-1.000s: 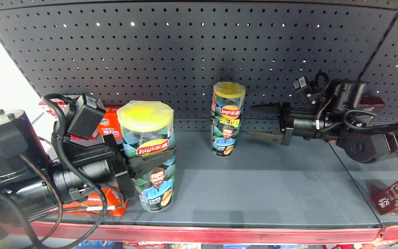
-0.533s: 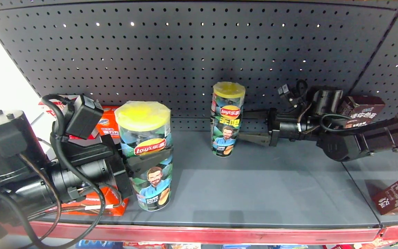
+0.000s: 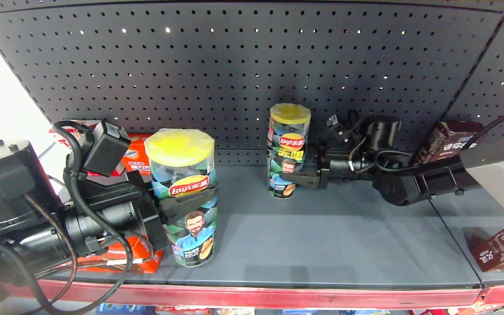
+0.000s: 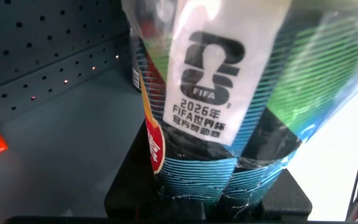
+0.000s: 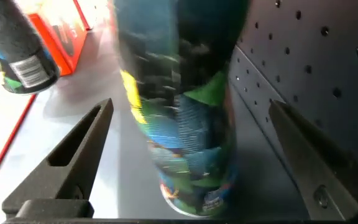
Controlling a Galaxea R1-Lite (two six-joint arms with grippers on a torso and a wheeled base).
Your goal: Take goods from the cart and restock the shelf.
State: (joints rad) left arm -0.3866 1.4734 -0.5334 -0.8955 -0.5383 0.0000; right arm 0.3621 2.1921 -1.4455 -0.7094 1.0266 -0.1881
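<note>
Bare shelf point(image 3: 330, 245) board was seen between the front can point(image 3: 186, 197) and the brown cartons point(image 3: 501, 247). Passage was blocked behind by the pegboard point(image 3: 234, 65) and the rear can point(image 3: 288, 148), and on the left by orange boxes point(image 3: 140, 159).

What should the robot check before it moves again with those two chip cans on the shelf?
1. Grip: the left gripper is shut on the front chip can: ok.
2. The front chip can stands upright: ok.
3. Its base rests on the shelf: cannot tell.
4. The right gripper is open, one finger on each side of the back chip can: ok.
5. The back chip can stands upright near the pegboard: ok.
6. There is bare shelf between the two cans: ok.
</note>
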